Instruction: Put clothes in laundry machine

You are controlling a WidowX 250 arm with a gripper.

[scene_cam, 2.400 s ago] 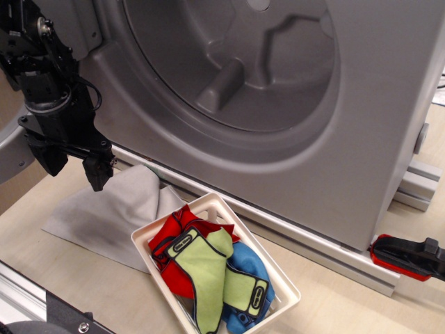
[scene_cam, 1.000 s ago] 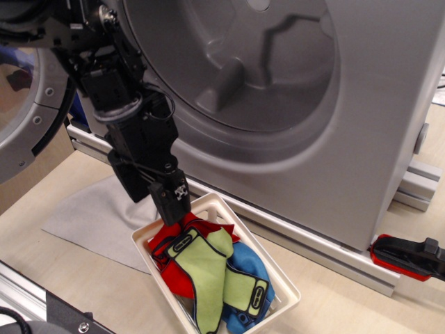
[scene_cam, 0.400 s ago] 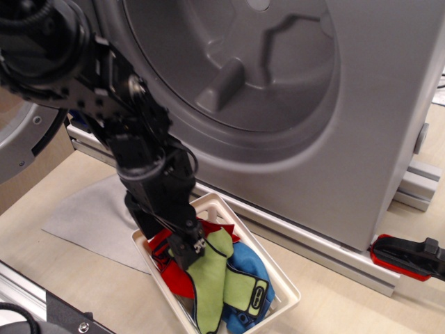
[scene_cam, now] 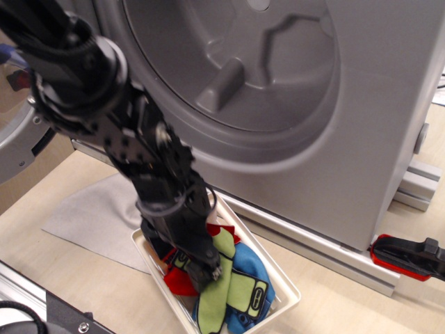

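The clothes [scene_cam: 243, 292] are a bundle of lime-green, blue and red pieces lying in a small white basket [scene_cam: 289, 295] on the table. My gripper [scene_cam: 206, 273] reaches steeply down into the basket and its tip presses into the middle of the bundle. The black arm hides the fingers' gap, so I cannot tell whether they are open or shut. The laundry machine [scene_cam: 375, 104] stands right behind the basket, with its round opening and ridged grey drum [scene_cam: 236, 62] in plain view. Its door [scene_cam: 17, 149] hangs open at the far left.
A flat grey cloth [scene_cam: 90, 216] lies on the table left of the basket. A red and black clamp [scene_cam: 407, 256] sits at the machine's lower right. An aluminium rail [scene_cam: 35, 306] runs along the bottom left corner.
My arm has swung from the far left over the grey cloth and down into the basket. The tip has pushed deeper and rightward into the bundle, shifting the lime-green piece.
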